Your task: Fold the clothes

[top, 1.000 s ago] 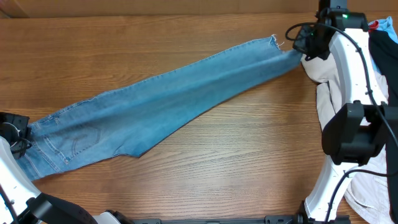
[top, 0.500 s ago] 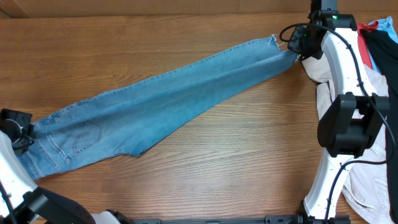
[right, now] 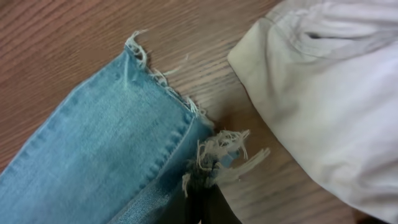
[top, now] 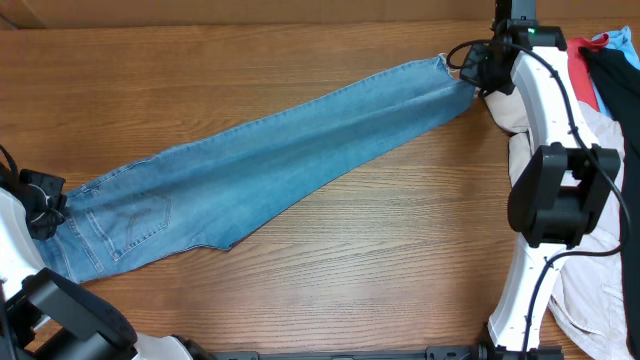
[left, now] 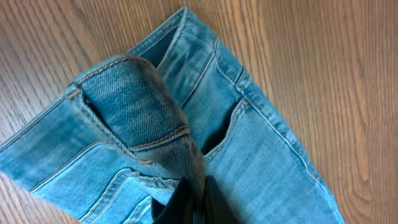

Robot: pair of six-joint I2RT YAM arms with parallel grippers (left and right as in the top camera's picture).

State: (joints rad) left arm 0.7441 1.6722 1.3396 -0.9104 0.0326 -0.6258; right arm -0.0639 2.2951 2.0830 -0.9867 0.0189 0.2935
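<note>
My left gripper (top: 52,208) pinches the waistband (left: 134,140), right gripper (top: 475,80) pinches the frayed hem (right: 214,149), so the jeans (top: 280,160) lie stretched on the bench (top: 350,270) between them, I guess to flatten for folding.

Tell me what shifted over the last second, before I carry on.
The left gripper carried the waist end of the jeans slightly inward. The right gripper, holding the frayed hem, came down a little and barely moved across the table. Both stay shut on the jeans, which still lie stretched diagonally.
</note>
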